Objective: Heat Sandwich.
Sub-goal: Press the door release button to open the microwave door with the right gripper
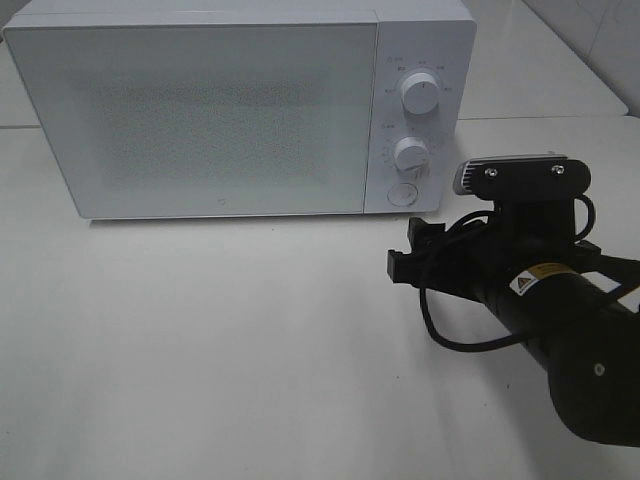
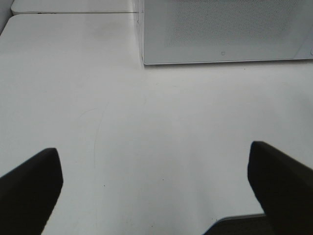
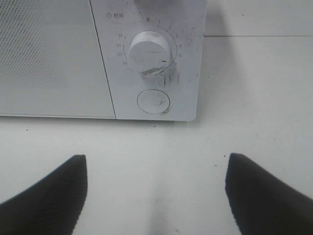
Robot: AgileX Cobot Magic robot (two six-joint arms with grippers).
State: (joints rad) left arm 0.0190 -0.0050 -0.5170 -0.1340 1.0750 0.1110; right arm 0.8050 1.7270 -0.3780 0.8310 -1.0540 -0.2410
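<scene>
The white microwave point(image 1: 200, 110) stands at the back of the table with its door shut. The sandwich is out of view in every frame. My right gripper point(image 1: 408, 250) is open and empty, low over the table in front of the control panel. In the right wrist view point(image 3: 156, 156) it faces the lower timer knob point(image 3: 149, 51) and the round door button point(image 3: 153, 101), a short way off. My left gripper point(image 2: 152, 149) is open and empty over bare table, with the microwave's lower left corner point(image 2: 220, 29) ahead of it. The left arm does not show in the exterior view.
The panel carries an upper knob point(image 1: 420, 95), a lower knob point(image 1: 411, 153) and a round button point(image 1: 403, 194). The white table point(image 1: 200, 340) spreads in front of the microwave. A seam between table tops point(image 2: 73, 12) runs behind it.
</scene>
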